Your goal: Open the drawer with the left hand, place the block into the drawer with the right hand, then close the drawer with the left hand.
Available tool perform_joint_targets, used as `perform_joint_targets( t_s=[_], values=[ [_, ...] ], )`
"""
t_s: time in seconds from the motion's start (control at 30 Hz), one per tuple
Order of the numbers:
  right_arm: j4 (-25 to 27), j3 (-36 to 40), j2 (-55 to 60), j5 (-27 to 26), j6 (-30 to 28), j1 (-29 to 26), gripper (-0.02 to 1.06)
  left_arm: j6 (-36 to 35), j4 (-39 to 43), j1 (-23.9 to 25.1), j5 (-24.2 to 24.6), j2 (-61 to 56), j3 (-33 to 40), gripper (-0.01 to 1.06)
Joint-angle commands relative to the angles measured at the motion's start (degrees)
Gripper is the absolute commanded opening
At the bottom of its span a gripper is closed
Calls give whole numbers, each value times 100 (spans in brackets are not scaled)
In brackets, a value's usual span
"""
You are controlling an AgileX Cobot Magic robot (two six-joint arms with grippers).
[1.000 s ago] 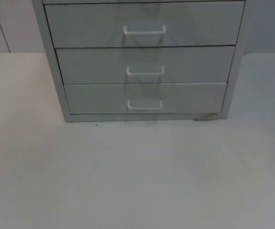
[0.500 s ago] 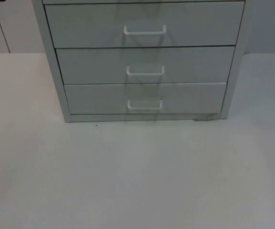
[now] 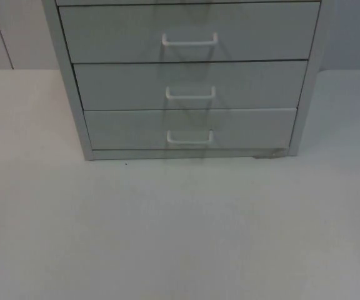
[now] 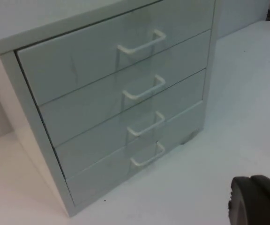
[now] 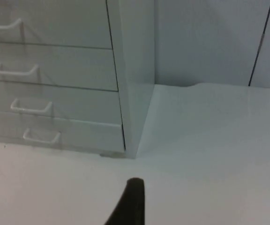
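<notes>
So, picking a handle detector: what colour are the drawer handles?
White, on pale grey drawer fronts; the handles show best in the left wrist view.

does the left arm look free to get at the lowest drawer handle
Probably yes: the grey drawer cabinet faces the left gripper, all drawers shut, and nothing lies on the white table before the lowest white handle.

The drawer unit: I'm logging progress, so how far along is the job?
I can't tell whether the job is over or not begun: every drawer of the drawer unit sits shut, white handles clear. Nothing is in hand; the left claw and right claw hang above the white table, short of the unit. No block is in sight.
</notes>
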Motion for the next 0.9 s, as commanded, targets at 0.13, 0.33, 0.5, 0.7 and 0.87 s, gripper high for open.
perform_joint_targets(
  t_s=[0.13, 0.33, 0.5, 0.7, 0.87],
  values=[
    [-637, 17, -861, 964, 506, -24, 80, -481, 476, 25, 607, -606, 120, 0],
    [-1376, 17, -1633, 1625, 1296, -24, 80, -848, 719, 25, 1418, -1139, 120, 0],
    [-1552, 17, -2066, 2047, 1467, -24, 80, -1049, 791, 25, 1867, -1694, 120, 0],
    [-1548, 106, -2066, 2271, 1467, -24, 80, -1049, 904, 25, 2270, -2440, 145, 0],
    [-1549, 488, -2066, 2231, 1456, -24, 80, -1157, 824, 25, 2461, -2729, 404, 0]
  ],
)
